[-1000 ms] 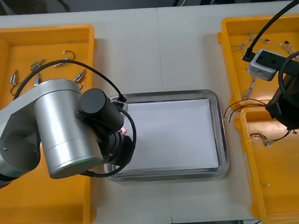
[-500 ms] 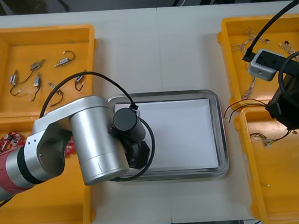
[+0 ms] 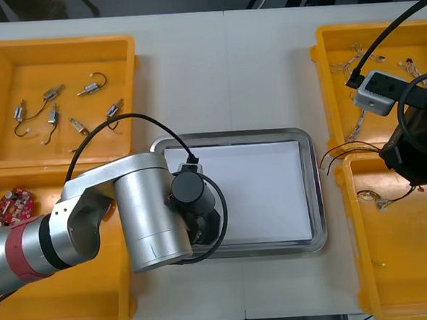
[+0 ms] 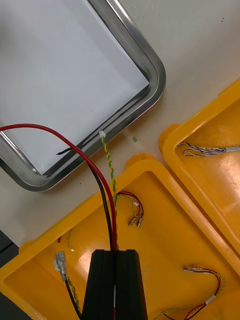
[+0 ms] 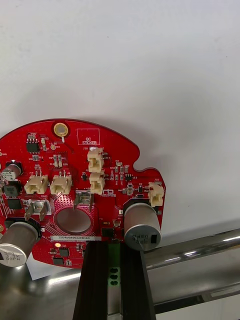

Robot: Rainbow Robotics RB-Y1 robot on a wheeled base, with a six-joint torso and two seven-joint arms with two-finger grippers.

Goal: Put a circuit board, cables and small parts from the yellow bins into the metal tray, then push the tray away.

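Left gripper (image 5: 114,250) clamps round red circuit board (image 5: 70,165) | over white-lined metal tray (image 3: 317,190), 8 o'clock | lower level, then release | right gripper (image 4: 116,252) pinches red-black cable (image 4: 112,235)

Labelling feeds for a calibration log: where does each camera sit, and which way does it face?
Front view: above the arms, looking steeply down at the table; left arm over the metal tray, right arm over the right yellow bins.
Left wrist view: on the left wrist, facing the tray's white inside; the left gripper, jaws shut on the circuit board.
Right wrist view: on the right wrist, above a yellow bin; the right gripper, jaws shut on a cable.
Shared: the tray, in all three.
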